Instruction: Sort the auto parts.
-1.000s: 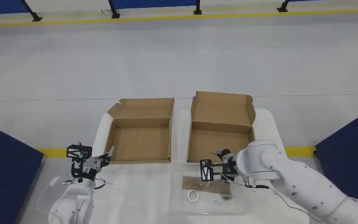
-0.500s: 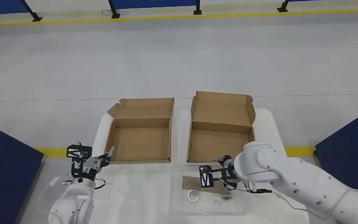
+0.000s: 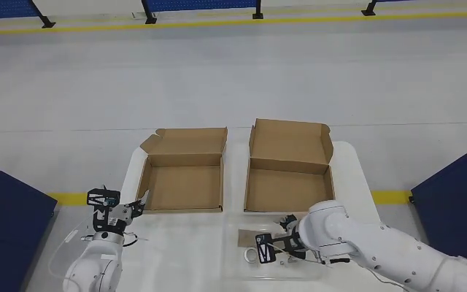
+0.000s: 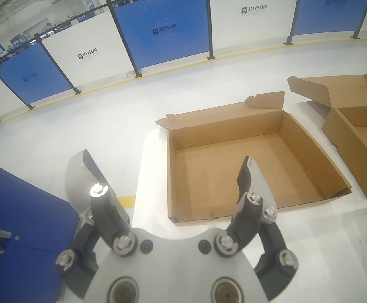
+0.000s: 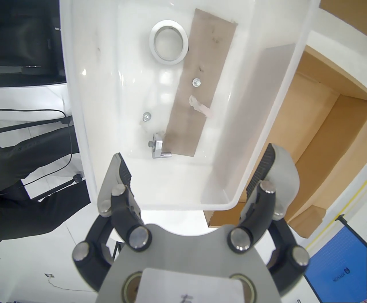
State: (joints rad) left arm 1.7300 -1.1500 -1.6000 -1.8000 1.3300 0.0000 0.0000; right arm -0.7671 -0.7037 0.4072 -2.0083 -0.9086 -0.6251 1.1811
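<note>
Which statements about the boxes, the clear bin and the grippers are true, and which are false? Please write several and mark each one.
1. The left cardboard box is open and empty. True.
2. The right gripper is shut on the white ring. False: it is open and holds nothing.
3. The white ring lies inside the clear bin. True.
4. The left gripper holds a bolt. False: it is open and empty.

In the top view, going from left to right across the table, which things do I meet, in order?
Left hand → left cardboard box → right cardboard box.
</note>
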